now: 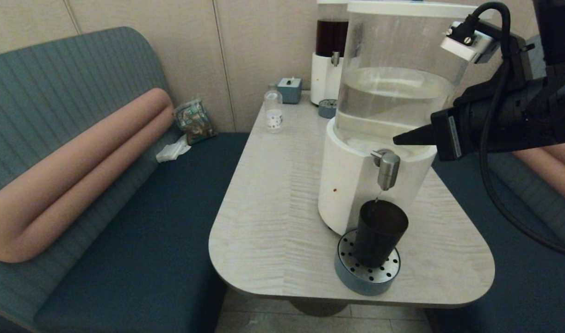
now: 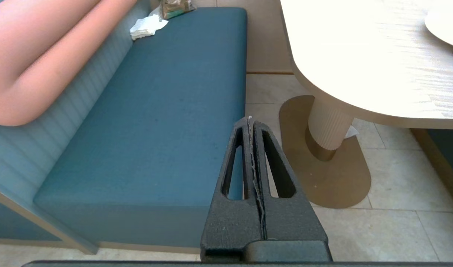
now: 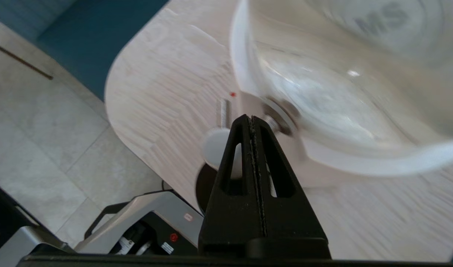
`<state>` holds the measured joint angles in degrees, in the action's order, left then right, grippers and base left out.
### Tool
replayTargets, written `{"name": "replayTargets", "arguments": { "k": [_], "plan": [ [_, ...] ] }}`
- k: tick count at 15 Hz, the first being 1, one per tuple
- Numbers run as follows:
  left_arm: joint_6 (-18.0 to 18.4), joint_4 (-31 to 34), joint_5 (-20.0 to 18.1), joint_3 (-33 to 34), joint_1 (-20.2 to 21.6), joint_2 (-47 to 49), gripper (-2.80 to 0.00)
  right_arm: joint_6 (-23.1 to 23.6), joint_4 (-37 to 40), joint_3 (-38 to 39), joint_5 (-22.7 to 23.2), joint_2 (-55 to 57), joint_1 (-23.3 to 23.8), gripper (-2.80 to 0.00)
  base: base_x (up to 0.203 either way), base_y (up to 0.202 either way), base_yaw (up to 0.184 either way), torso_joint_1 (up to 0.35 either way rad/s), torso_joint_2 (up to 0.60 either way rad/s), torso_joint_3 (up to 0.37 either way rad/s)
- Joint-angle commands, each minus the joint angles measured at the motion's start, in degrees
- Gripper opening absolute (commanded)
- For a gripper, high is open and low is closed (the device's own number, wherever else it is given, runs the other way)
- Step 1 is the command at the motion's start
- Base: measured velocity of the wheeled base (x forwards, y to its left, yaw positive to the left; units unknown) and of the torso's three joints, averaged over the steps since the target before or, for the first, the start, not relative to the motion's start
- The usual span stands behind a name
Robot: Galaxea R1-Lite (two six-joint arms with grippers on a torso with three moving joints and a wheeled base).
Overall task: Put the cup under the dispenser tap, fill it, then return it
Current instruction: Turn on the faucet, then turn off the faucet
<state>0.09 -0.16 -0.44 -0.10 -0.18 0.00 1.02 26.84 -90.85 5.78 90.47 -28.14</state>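
Note:
The black cup (image 1: 379, 231) stands upright on the round perforated drip tray (image 1: 356, 277), directly beneath the steel dispenser tap (image 1: 388, 171) of the white-based dispenser (image 1: 347, 185). A thin trickle shows between spigot and cup. My right gripper (image 1: 398, 138) is shut and empty, its tip just above and right of the tap, beside the clear tank. In the right wrist view the right gripper (image 3: 250, 118) points at the tap's stem, with the cup (image 3: 203, 189) dark below it. The left gripper (image 2: 250, 119) is shut and hangs parked over the bench edge and floor, left of the table.
A dark-liquid dispenser (image 1: 331, 51) with its own tray (image 1: 327, 108), a small clear bottle (image 1: 273, 111) and a blue-grey box (image 1: 289, 89) stand at the table's far end. The teal bench (image 1: 125, 231) lies left of the table (image 1: 273, 222), and the drip tray sits near its front edge.

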Motion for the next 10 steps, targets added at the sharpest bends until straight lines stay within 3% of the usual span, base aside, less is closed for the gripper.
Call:
{"name": "replayTargets", "arguments": {
  "k": [1,6,10],
  "plan": [
    [-0.01,-0.02,0.00,0.01,0.01,0.09,-2.80,0.05,0.14,0.75,-0.62,-1.32,0.18,-2.80,0.000,0.000,0.000,0.000,0.00,0.000],
    [-0.01,-0.08,0.00,0.01,0.01,0.09,-2.80,0.39,0.14,0.67,-4.27,-2.58,-0.45,-2.80,0.000,0.000,0.000,0.000,0.00,0.000],
    [-0.01,-0.03,0.00,0.01,0.01,0.09,-2.80,0.48,0.14,0.74,-11.77,-2.66,-4.55,-2.80,0.000,0.000,0.000,0.000,0.00,0.000]
  ]
}}
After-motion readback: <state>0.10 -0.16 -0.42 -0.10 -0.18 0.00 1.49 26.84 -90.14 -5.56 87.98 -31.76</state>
